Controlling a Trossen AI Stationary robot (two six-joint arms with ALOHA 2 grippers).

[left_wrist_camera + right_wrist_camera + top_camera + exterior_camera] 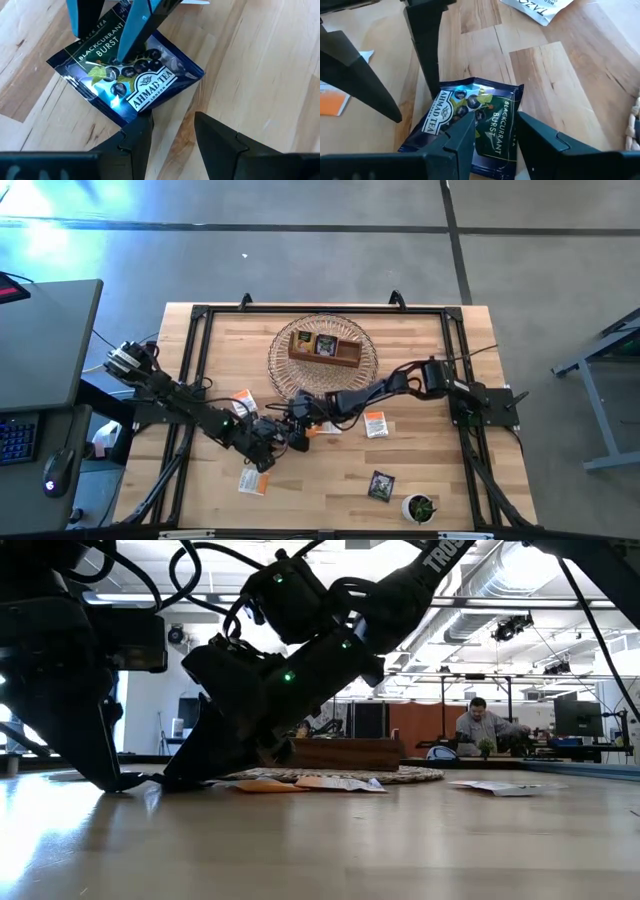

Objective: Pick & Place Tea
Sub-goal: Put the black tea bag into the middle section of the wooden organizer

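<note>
Both grippers meet over one dark blue foil blackcurrant tea sachet [127, 75], flat on the wooden table [260, 60]. Left gripper [172, 132] spread, just short of its edge; right gripper [492, 131] spread over it (fingertips nearly touching), nothing pinched.

Grey concrete floor [300, 250] fills the top of my overhead view, a dark desk [45, 340] at upper left; across the table, exposed ceiling ducts [490, 585], a person [480, 725] seated mid-right
</note>
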